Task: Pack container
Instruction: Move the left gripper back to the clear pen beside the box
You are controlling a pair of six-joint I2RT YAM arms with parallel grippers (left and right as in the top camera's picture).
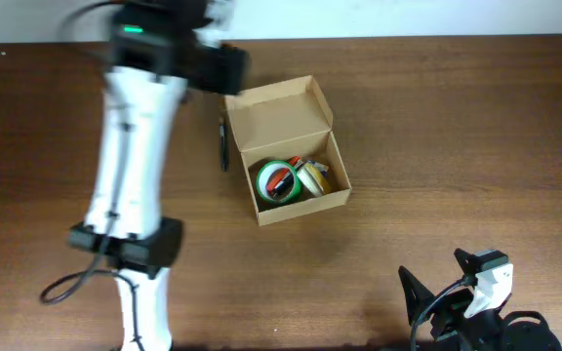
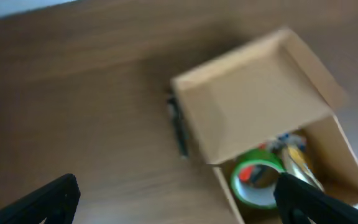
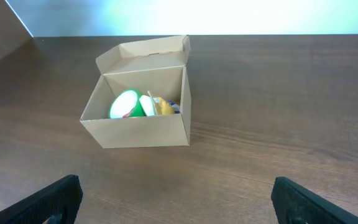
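Note:
The container (image 1: 305, 206), a tan cardboard box with its flap lid (image 1: 276, 112) standing open, sits mid-table. Inside lie a green tape roll (image 1: 279, 180) and yellowish items (image 1: 314, 177). A black pen (image 1: 224, 144) rests on the table against the box's left side. My left gripper (image 2: 179, 202) hovers open behind and left of the box, nothing between its fingers; its view, though blurred, shows the container (image 2: 260, 106), the green roll (image 2: 257, 180) and the pen (image 2: 179, 127). My right gripper (image 3: 176, 199) is open and empty near the front edge, facing the container (image 3: 138, 130).
The left arm's white link (image 1: 130, 166) slants over the table's left side, with a black cable looping at its base. The right arm (image 1: 481, 292) sits low at the front right. Brown wooden tabletop (image 1: 457, 146) surrounds the box.

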